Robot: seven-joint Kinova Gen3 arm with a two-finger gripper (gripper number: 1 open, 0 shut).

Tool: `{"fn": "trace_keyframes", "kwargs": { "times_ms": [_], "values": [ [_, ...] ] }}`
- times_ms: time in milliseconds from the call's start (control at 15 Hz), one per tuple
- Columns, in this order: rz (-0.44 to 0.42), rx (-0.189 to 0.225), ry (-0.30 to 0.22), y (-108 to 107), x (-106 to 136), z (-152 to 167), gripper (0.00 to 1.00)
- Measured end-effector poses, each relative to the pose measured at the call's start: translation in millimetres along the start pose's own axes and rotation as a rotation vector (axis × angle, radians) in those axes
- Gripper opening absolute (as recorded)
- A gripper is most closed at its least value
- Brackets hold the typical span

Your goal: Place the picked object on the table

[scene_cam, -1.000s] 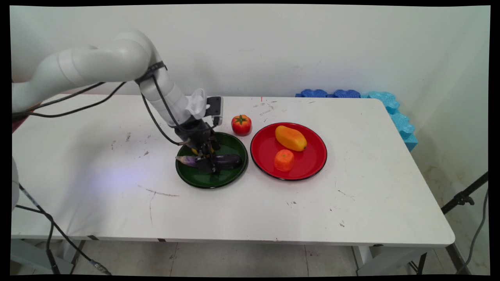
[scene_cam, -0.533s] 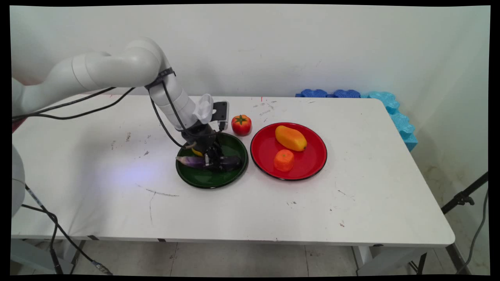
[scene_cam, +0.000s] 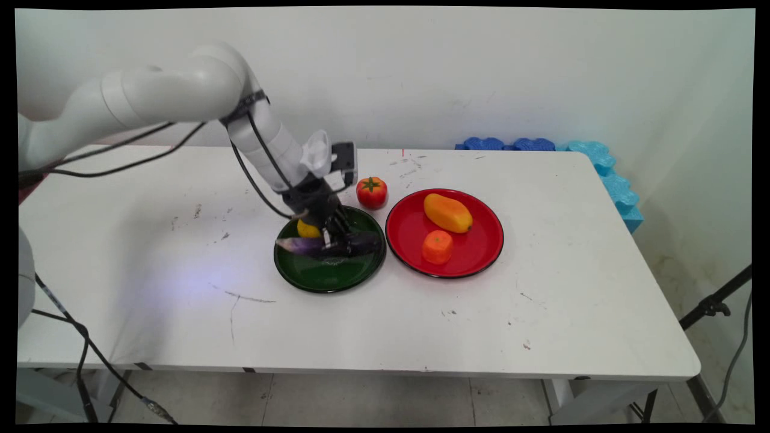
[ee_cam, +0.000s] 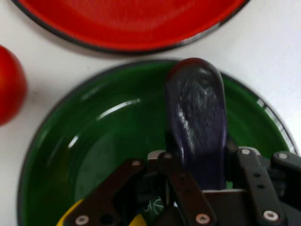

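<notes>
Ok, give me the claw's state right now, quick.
Claw: closed on the eggplant, over the green plate.

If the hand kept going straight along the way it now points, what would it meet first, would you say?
The hand is shut on the purple eggplant and points down at the green plate. Going straight on, it would probably press the eggplant into that plate's floor first, though the gap beneath is hard to judge.
</notes>
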Motion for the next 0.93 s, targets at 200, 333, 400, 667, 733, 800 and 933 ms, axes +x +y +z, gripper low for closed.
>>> {"fn": "trace_keyframes", "kwargs": {
  "times_ms": [200,333,400,667,733,800,933],
  "values": [
    [-0.023,0.009,0.040,13.8,18.5,-32.3,0.00],
    [-0.042,0.004,0.070,29.0,33.1,-51.0,0.00],
    [-0.048,0.000,0.081,36.7,39.1,-57.0,0.00],
    [-0.075,-0.023,0.111,73.1,61.7,-66.2,0.00],
    [-0.082,-0.027,0.114,81.8,66.2,-64.3,0.00],
    [-0.089,-0.031,0.116,88.7,69.7,-61.0,0.00],
    [-0.107,-0.040,0.116,102.9,76.4,-49.2,0.00]
  ]
}}
